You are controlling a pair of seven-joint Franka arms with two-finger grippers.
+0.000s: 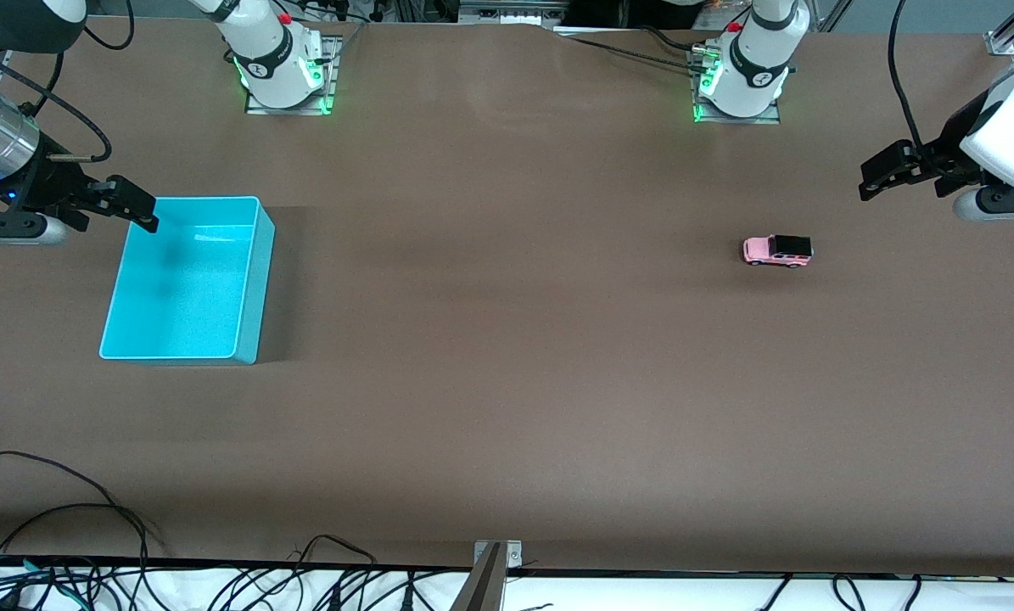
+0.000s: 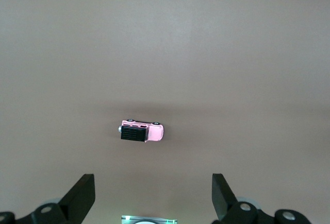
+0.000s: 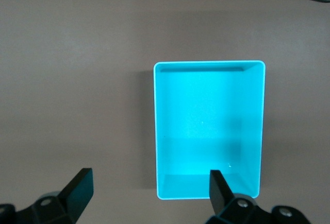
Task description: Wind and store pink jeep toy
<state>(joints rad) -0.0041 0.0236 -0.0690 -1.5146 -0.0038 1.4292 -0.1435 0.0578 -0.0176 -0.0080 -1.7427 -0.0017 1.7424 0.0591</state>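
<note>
- Pink with a black roof, the pink jeep toy stands on its wheels on the bare brown desk, toward the left arm's end. Nothing touches it, so I judge that the winding is not yet begun.
- Far from the jeep, toward the right arm's end of the desk, lies the turquoise bin. It is empty, and it is probably where the toy must be stored at the end.
- Left pincer hangs in the air near the jeep, over the desk between the jeep and the desk's end. Its fingers are spread wide and hold nothing. The left wrist view shows the jeep lying crosswise ahead of the gap, so this arm seems the natural one to take it.
- Right pincer hovers over the rim of the bin, well apart from the jeep, also wide open and empty. It seems to wait there.
</note>
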